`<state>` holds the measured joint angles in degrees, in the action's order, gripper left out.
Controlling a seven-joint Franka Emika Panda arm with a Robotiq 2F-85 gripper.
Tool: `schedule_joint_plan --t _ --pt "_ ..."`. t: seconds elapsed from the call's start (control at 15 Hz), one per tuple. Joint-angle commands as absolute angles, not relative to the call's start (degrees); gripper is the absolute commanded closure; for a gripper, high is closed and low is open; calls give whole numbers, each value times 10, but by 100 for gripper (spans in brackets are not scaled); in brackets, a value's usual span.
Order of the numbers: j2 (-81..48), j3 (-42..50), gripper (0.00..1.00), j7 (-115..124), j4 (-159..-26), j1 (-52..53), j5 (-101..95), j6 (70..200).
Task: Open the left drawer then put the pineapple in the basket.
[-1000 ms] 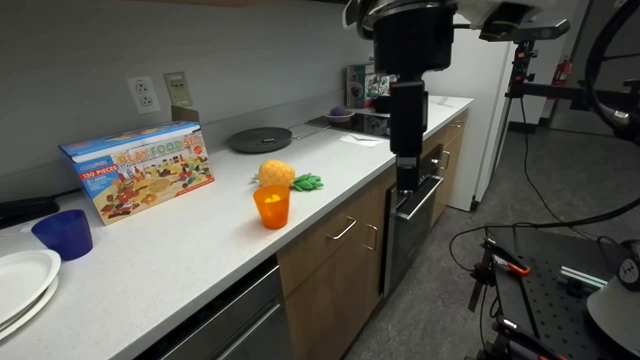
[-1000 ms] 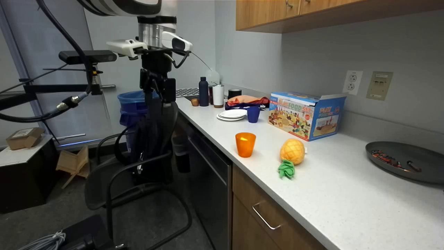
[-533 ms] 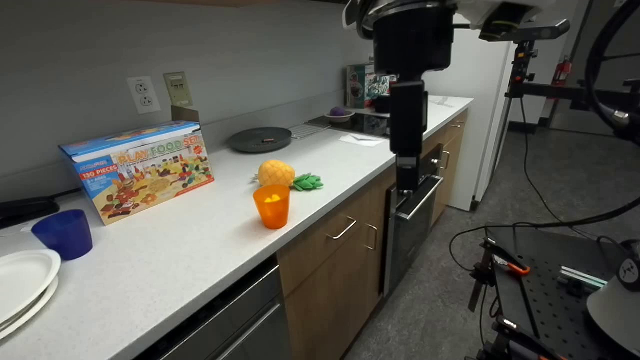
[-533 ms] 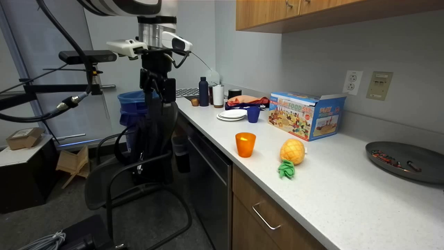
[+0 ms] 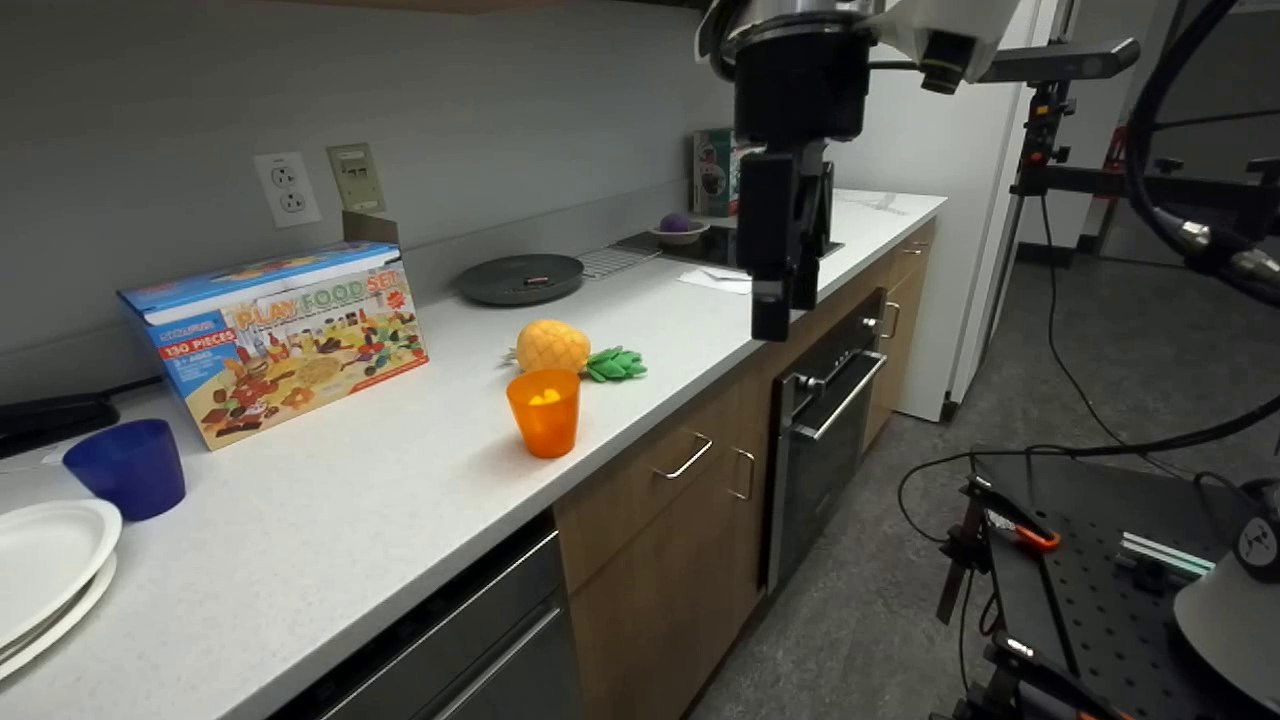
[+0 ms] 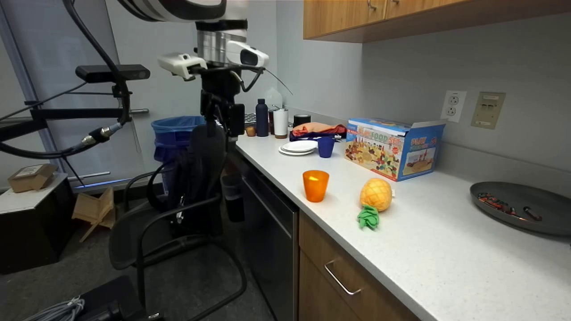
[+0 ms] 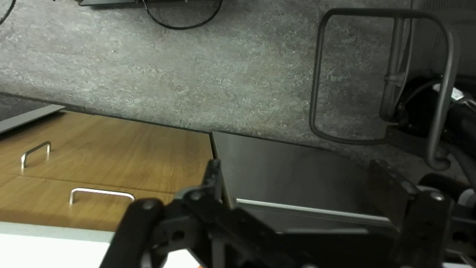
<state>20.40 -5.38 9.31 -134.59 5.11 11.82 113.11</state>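
The pineapple [image 5: 553, 349] is a yellow-orange plush with green leaves, lying on the white counter behind the orange cup; it also shows in an exterior view [image 6: 376, 195]. The left drawer [image 5: 632, 477] has a wood front and a metal bar handle and is shut under the counter edge; it also shows in an exterior view [image 6: 323, 254] and the wrist view [image 7: 44, 197]. My gripper [image 5: 788, 315] hangs pointing down in the air, well away from the pineapple. In the wrist view my gripper [image 7: 297, 171] has its fingers wide apart with nothing between them. No basket shows.
An orange cup [image 5: 545, 415] stands near the counter edge. A play food box [image 5: 285, 345], a blue cup [image 5: 128, 470], white plates [image 5: 55, 560] and a dark round pan [image 5: 520, 280] are on the counter. A chair [image 6: 178, 240] stands on the floor.
My gripper has moved toward the counter, leftward in an exterior view and rightward in another, and slightly up in the former. The pineapple, cup and drawer have not moved.
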Motion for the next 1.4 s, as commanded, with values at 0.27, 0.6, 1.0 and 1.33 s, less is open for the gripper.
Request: schedule_joint_plan --t 0.27,0.6,1.0,1.33 --pt "166 -10 0 165 -1413 -13 136 1296" --pt "108 1 0 251 -1458 -37 145 1443" --pt "46 14 0 340 -1489 -56 141 1550" --pt "42 21 0 345 -1490 -50 148 1542"
